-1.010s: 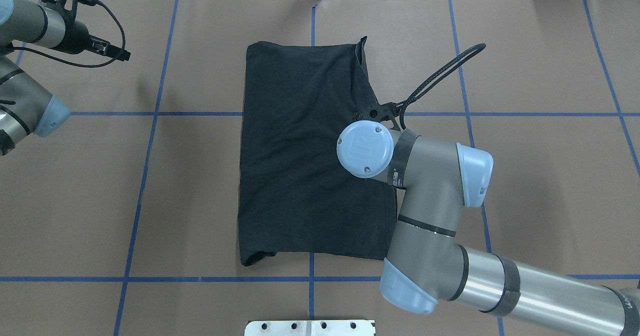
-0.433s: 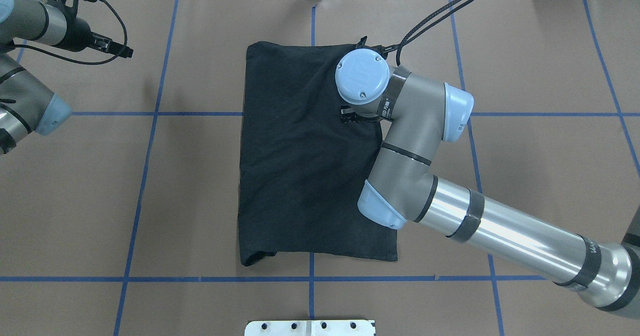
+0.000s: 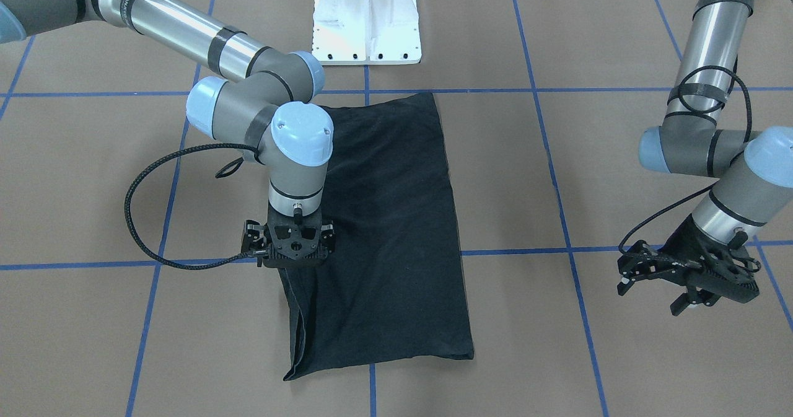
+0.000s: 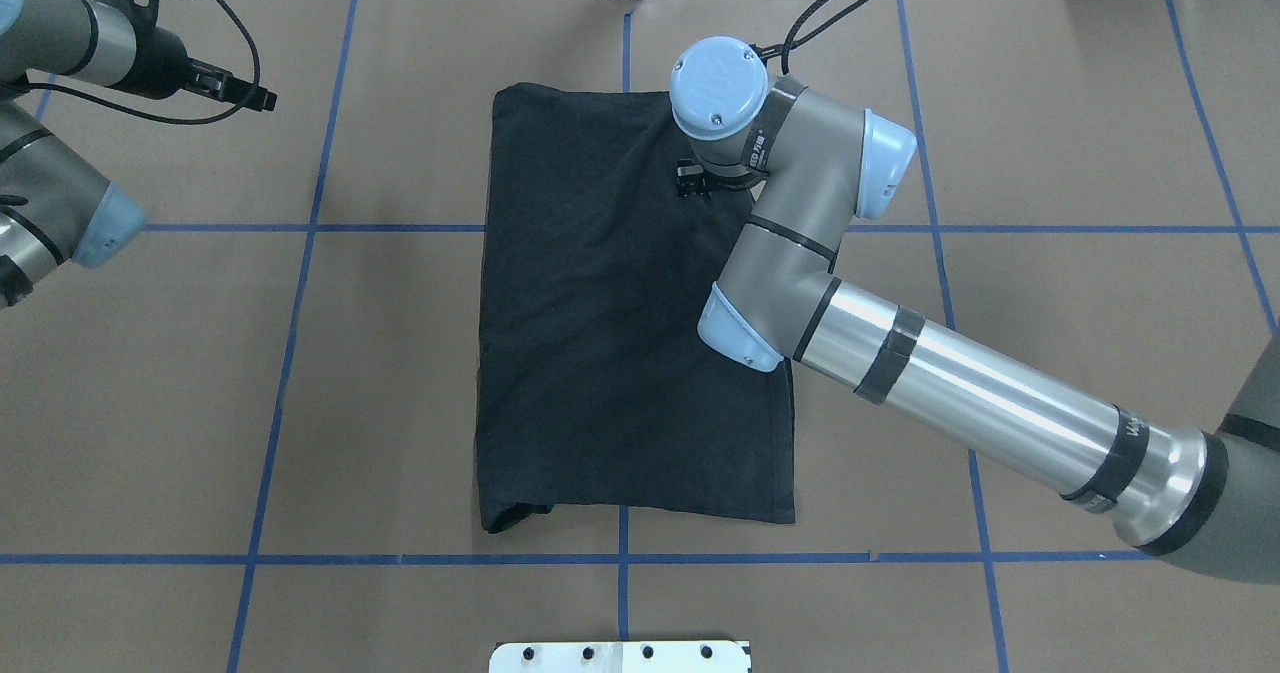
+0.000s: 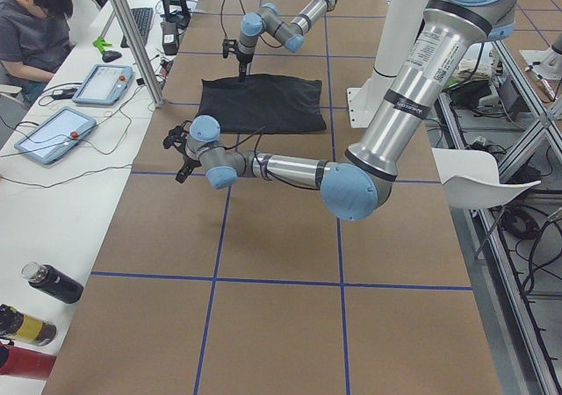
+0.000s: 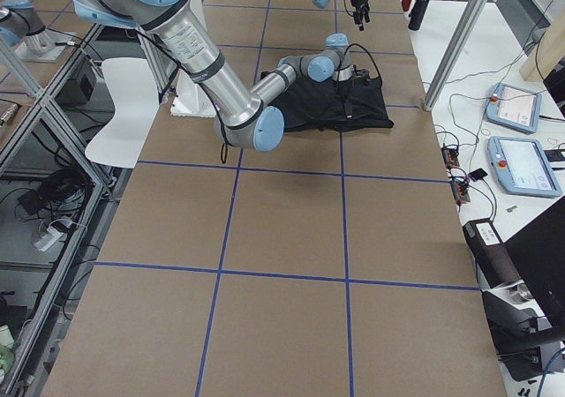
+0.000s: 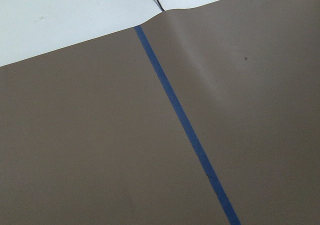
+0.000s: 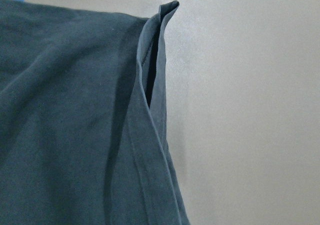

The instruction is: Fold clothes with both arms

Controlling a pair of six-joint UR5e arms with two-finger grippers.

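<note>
**Right gripper stood at the shirt's long edge, left gripper hung well off to the side**

The black T-shirt (image 4: 620, 303) lay folded into a long rectangle in the middle of the brown table (image 4: 1100, 103). Only plain black cloth faced up. One short end pointed toward the white pedestal base (image 3: 365, 17) and the other toward the operators' side.

The right arm (image 4: 960, 393) reached in from the robot's right with its wrist turned straight down. The right gripper (image 3: 291, 250) stood at the shirt's long edge on that side, in the half farther from the robot. From across the table its black body sat directly over the cloth, but that body hid the fingers. The jaws were open, but I could not tell whether they touched the fabric at all. That arm's wrist camera showed the doubled hem running up the view, a small corner of cloth curling up at its far end, and bare table just beside it.

The left arm (image 3: 706, 95) stayed on the robot's left. The left gripper (image 3: 657, 277) hung tilted over bare table, well apart from the shirt, and its jaws stood open too. Its wrist camera showed brown paper crossed by a blue tape line (image 7: 185, 125), with a white surface and a black cable beyond the paper's edge.

A person (image 5: 35, 26) sat at the bench beside the table.
</note>
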